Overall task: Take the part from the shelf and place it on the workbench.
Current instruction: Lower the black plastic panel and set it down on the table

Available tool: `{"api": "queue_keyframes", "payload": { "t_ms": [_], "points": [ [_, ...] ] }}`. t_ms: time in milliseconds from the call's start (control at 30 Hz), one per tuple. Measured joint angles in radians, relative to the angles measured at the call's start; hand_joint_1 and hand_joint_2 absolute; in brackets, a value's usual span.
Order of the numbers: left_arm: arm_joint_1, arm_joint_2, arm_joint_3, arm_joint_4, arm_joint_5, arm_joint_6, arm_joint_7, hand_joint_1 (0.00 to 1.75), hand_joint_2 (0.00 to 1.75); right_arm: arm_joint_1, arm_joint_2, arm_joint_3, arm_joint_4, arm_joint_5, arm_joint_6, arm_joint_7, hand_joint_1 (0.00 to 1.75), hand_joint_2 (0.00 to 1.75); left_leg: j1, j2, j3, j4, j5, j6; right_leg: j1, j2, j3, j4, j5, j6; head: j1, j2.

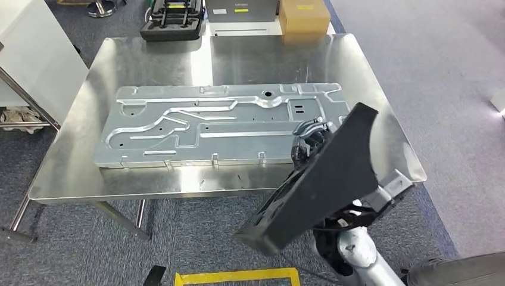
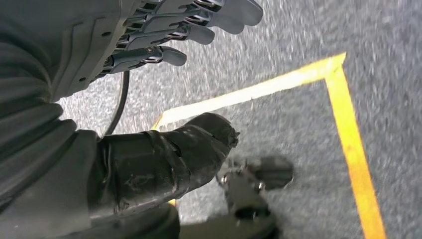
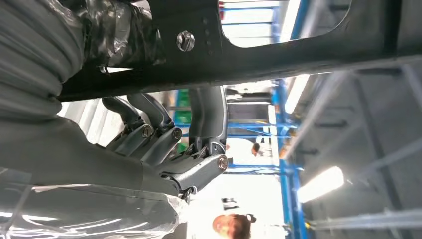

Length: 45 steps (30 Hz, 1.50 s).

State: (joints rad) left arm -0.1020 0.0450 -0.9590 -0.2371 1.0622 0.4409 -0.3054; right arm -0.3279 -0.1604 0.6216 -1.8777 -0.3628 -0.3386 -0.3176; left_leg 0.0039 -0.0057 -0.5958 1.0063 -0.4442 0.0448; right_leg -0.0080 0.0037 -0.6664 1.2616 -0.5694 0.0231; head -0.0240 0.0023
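The black part (image 1: 324,179) is held in the right hand (image 1: 309,140), tilted, above the near right edge of the steel workbench (image 1: 71,155). In the right wrist view the fingers (image 3: 206,117) are curled against the part's dark frame (image 3: 259,55). The hand is mostly hidden behind the part. The left hand (image 2: 164,35) hangs over the carpet, fingers extended and empty. A stamped metal panel (image 1: 220,125) lies on the workbench.

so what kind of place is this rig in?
Likely a factory or assembly workshop: a stainless workbench carrying a stamped metal panel, yellow floor tape marking a station, and blue racking under strip lights in the right wrist view.
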Motion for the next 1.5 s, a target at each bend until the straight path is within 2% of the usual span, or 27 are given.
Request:
{"api": "queue_keyframes", "payload": {
  "t_ms": [67, 100, 200, 233, 267, 400, 433, 500, 567, 600, 633, 700, 733, 767, 900, 967, 1033, 1067, 1100, 1133, 1200, 1233, 1267, 1333, 1400, 1433, 1500],
  "points": [
    [0.001, 0.004, 0.000, 0.000, -0.004, -0.009, 0.002, 0.00, 1.75, -0.010, -0.022, -0.011, 0.009, 0.014, 0.011, 0.037, 1.75, 1.75, -0.003, -0.001, 0.013, 0.000, -0.013, 0.002, -0.001, 0.000, -0.057, 0.050, -0.020, 0.001, 0.000, 0.000],
    [0.002, 0.005, 0.000, 0.000, -0.006, -0.014, 0.003, 0.00, 1.75, -0.018, -0.034, -0.018, 0.016, 0.021, 0.014, 0.056, 1.75, 1.75, -0.004, -0.002, 0.024, 0.001, -0.021, 0.002, 0.000, 0.000, -0.060, 0.025, 0.002, -0.002, 0.000, 0.000],
    [0.002, 0.005, 0.000, 0.001, -0.013, -0.024, 0.004, 0.00, 1.75, -0.060, -0.072, -0.041, 0.044, 0.043, 0.024, 0.109, 1.75, 1.75, -0.005, -0.005, 0.051, 0.003, -0.046, -0.003, 0.007, 0.000, -0.012, -0.165, 0.137, -0.016, 0.001, 0.000],
    [0.001, 0.005, 0.000, 0.001, -0.015, -0.026, 0.005, 0.00, 1.75, -0.078, -0.083, -0.048, 0.054, 0.051, 0.028, 0.126, 1.75, 1.75, -0.006, -0.005, 0.053, 0.005, -0.053, -0.007, 0.010, 0.000, 0.000, -0.208, 0.164, -0.021, 0.001, 0.000],
    [-0.001, 0.005, 0.000, 0.001, -0.017, -0.028, 0.006, 0.00, 1.75, -0.097, -0.095, -0.055, 0.064, 0.060, 0.031, 0.143, 1.75, 1.75, -0.007, -0.006, 0.055, 0.007, -0.057, -0.012, 0.013, 0.000, 0.005, -0.230, 0.175, -0.026, 0.001, 0.000],
    [-0.003, 0.010, 0.000, 0.001, -0.024, -0.035, 0.012, 0.00, 1.75, -0.168, -0.144, -0.085, 0.101, 0.109, 0.047, 0.216, 1.75, 1.75, -0.009, -0.004, 0.045, 0.040, -0.066, -0.027, 0.008, 0.000, 0.026, -0.246, 0.173, -0.041, 0.001, 0.000],
    [-0.003, 0.011, 0.000, 0.001, -0.026, -0.038, 0.013, 0.00, 1.75, -0.187, -0.156, -0.090, 0.113, 0.130, 0.050, 0.236, 1.75, 1.75, -0.007, -0.004, 0.023, 0.081, -0.079, -0.032, 0.006, 0.000, 0.034, -0.251, 0.171, -0.045, 0.000, 0.000],
    [-0.003, 0.012, 0.000, 0.001, -0.029, -0.043, 0.017, 0.00, 1.75, -0.227, -0.180, -0.093, 0.148, 0.207, 0.056, 0.289, 1.75, 1.75, -0.003, -0.002, -0.048, 0.197, -0.120, -0.041, 0.006, -0.001, 0.043, -0.254, 0.166, -0.051, -0.003, 0.000],
    [-0.003, 0.012, -0.001, 0.001, -0.032, -0.048, 0.023, 0.00, 1.75, -0.260, -0.208, -0.090, 0.196, 0.361, 0.070, 0.367, 1.75, 1.75, 0.000, -0.002, -0.113, 0.275, -0.143, -0.048, 0.006, -0.001, 0.051, -0.254, 0.158, -0.053, -0.003, 0.000],
    [-0.003, 0.013, -0.001, 0.001, -0.033, -0.050, 0.026, 0.00, 1.75, -0.275, -0.224, -0.087, 0.220, 0.463, 0.081, 0.410, 1.75, 1.75, 0.001, -0.002, -0.125, 0.268, -0.127, -0.049, 0.006, -0.001, 0.056, -0.253, 0.153, -0.052, -0.003, 0.000],
    [-0.002, 0.014, -0.001, 0.001, -0.034, -0.052, 0.029, 0.00, 1.75, -0.290, -0.242, -0.081, 0.245, 0.577, 0.095, 0.455, 1.75, 1.75, 0.002, -0.002, -0.120, 0.228, -0.090, -0.050, 0.005, -0.001, 0.062, -0.252, 0.148, -0.050, -0.003, 0.000],
    [-0.002, 0.016, -0.001, 0.001, -0.035, -0.055, 0.033, 0.00, 1.75, -0.322, -0.277, -0.070, 0.285, 0.775, 0.122, 0.523, 1.75, 1.75, 0.002, -0.001, -0.083, 0.100, -0.003, -0.046, 0.006, -0.001, 0.073, -0.248, 0.137, -0.044, -0.002, 0.000],
    [-0.003, 0.016, -0.001, 0.001, -0.036, -0.055, 0.034, 0.00, 1.75, -0.338, -0.292, -0.065, 0.302, 0.846, 0.132, 0.543, 1.75, 1.75, 0.000, -0.001, -0.066, 0.051, 0.016, -0.041, 0.007, -0.001, 0.073, -0.246, 0.133, -0.040, -0.002, 0.000],
    [-0.003, 0.016, -0.001, 0.001, -0.036, -0.056, 0.035, 0.00, 1.75, -0.352, -0.306, -0.062, 0.316, 0.891, 0.140, 0.557, 1.75, 1.75, -0.001, -0.001, -0.056, 0.022, 0.026, -0.035, 0.007, -0.001, 0.072, -0.244, 0.129, -0.035, -0.002, 0.000],
    [0.000, 0.016, -0.001, 0.001, -0.035, -0.057, 0.035, 0.00, 1.75, -0.381, -0.346, -0.049, 0.358, 0.934, 0.149, 0.575, 1.75, 1.75, -0.001, -0.001, -0.041, 0.002, 0.029, -0.011, 0.007, 0.000, 0.065, -0.225, 0.109, -0.014, -0.001, 0.000],
    [-0.003, 0.016, -0.001, 0.001, -0.036, -0.057, 0.035, 0.00, 1.75, -0.390, -0.362, -0.043, 0.372, 0.957, 0.153, 0.583, 1.75, 1.75, 0.002, -0.001, -0.030, -0.005, 0.029, -0.002, 0.004, 0.000, 0.024, -0.138, 0.065, -0.007, 0.001, 0.000],
    [-0.004, 0.017, -0.001, 0.001, -0.036, -0.057, 0.035, 0.00, 1.75, -0.401, -0.377, -0.036, 0.387, 1.021, 0.173, 0.599, 1.75, 1.75, 0.002, -0.002, -0.024, -0.004, 0.023, 0.004, 0.001, 0.000, -0.050, -0.005, 0.017, -0.001, 0.002, 0.000],
    [-0.004, 0.017, -0.001, 0.001, -0.035, -0.058, 0.035, 0.00, 1.75, -0.405, -0.385, -0.032, 0.394, 1.062, 0.189, 0.607, 1.75, 1.75, 0.001, -0.002, -0.021, -0.004, 0.019, 0.005, -0.002, 0.000, -0.078, 0.037, 0.012, 0.002, 0.002, 0.000],
    [-0.004, 0.017, -0.001, 0.001, -0.034, -0.058, 0.035, 0.00, 1.75, -0.410, -0.391, -0.027, 0.401, 1.100, 0.205, 0.614, 1.75, 1.75, 0.002, -0.003, -0.018, -0.003, 0.015, 0.005, -0.005, 0.000, -0.090, 0.044, 0.026, 0.004, 0.002, 0.000],
    [-0.004, 0.016, -0.001, 0.001, -0.033, -0.059, 0.035, 0.00, 1.75, -0.417, -0.397, -0.022, 0.406, 1.130, 0.222, 0.620, 1.75, 1.75, 0.002, -0.003, -0.014, 0.000, 0.011, 0.003, -0.009, 0.000, -0.081, 0.010, 0.058, 0.006, 0.002, 0.000],
    [-0.004, 0.015, -0.001, 0.001, -0.033, -0.063, 0.036, 0.00, 1.75, -0.439, -0.407, -0.016, 0.413, 1.163, 0.253, 0.628, 1.75, 1.75, 0.001, -0.005, -0.010, 0.010, -0.002, -0.005, -0.014, 0.000, -0.027, -0.118, 0.130, 0.009, 0.003, 0.000],
    [-0.005, 0.015, -0.001, 0.001, -0.030, -0.063, 0.040, 0.00, 1.75, -0.454, -0.411, -0.015, 0.416, 1.174, 0.269, 0.629, 1.75, 1.75, -0.001, -0.006, -0.011, 0.017, -0.008, -0.010, -0.014, 0.000, -0.004, -0.172, 0.151, 0.008, 0.002, 0.000],
    [-0.010, 0.014, -0.001, 0.002, -0.022, -0.056, 0.052, 0.00, 1.75, -0.470, -0.414, -0.013, 0.419, 1.184, 0.283, 0.624, 1.75, 1.75, -0.002, -0.006, -0.015, 0.022, -0.012, -0.015, -0.013, 0.001, 0.009, -0.203, 0.158, 0.005, 0.002, 0.000],
    [-0.044, 0.012, -0.001, 0.002, 0.007, -0.020, 0.110, 0.00, 1.75, -0.510, -0.406, 0.006, 0.438, 1.209, 0.296, 0.595, 1.75, 1.75, -0.003, -0.008, -0.023, 0.025, -0.012, -0.024, -0.011, 0.001, 0.008, -0.214, 0.156, -0.004, 0.001, 0.000],
    [-0.119, 0.008, -0.001, 0.002, 0.032, 0.026, 0.197, 0.00, 1.75, -0.573, -0.364, 0.050, 0.489, 1.244, 0.293, 0.570, 1.75, 1.75, -0.001, -0.007, -0.035, 0.035, -0.018, -0.035, -0.012, -0.001, 0.003, -0.217, 0.162, -0.018, 0.000, 0.000],
    [-0.160, 0.006, -0.001, 0.002, 0.037, 0.041, 0.233, 0.00, 1.75, -0.608, -0.336, 0.075, 0.522, 1.266, 0.290, 0.567, 1.75, 1.75, 0.000, -0.005, -0.050, 0.062, -0.033, -0.040, -0.012, -0.001, 0.002, -0.219, 0.165, -0.025, -0.002, 0.000],
    [-0.227, 0.006, 0.001, 0.002, 0.041, 0.050, 0.264, 0.00, 1.75, -0.664, -0.289, 0.120, 0.580, 1.312, 0.286, 0.566, 1.75, 1.75, 0.001, -0.003, -0.104, 0.174, -0.084, -0.047, -0.011, -0.004, 0.003, -0.220, 0.166, -0.034, -0.007, 0.000]
  ]
}}
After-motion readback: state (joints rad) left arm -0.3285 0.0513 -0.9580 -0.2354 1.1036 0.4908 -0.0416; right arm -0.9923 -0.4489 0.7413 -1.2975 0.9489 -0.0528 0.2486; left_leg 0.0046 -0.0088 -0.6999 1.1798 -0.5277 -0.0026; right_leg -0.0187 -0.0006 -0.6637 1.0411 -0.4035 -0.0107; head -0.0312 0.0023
